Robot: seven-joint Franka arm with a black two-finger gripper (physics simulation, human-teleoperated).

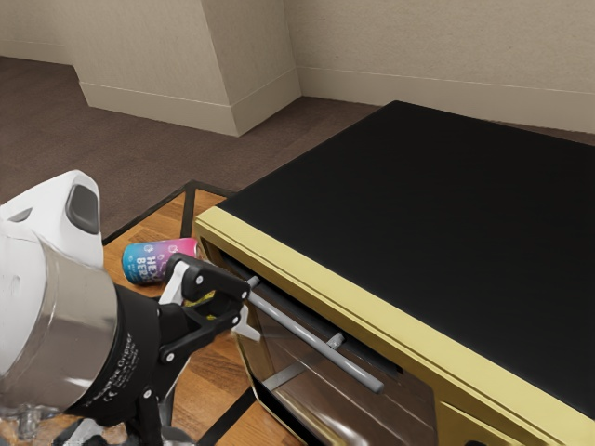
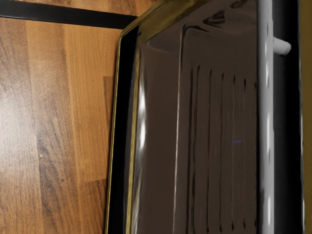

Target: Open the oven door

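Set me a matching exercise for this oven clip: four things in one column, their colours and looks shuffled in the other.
Things:
1. Drinks can
2. Oven door handle
3. Oven's top panel
4. Oven's front frame

Colours and looks:
A. Flat and black
B. Yellow
C. Blue and pink, with lettering
D. Grey and bar-shaped

Right pairs: 1-C, 2-D, 3-A, 4-B
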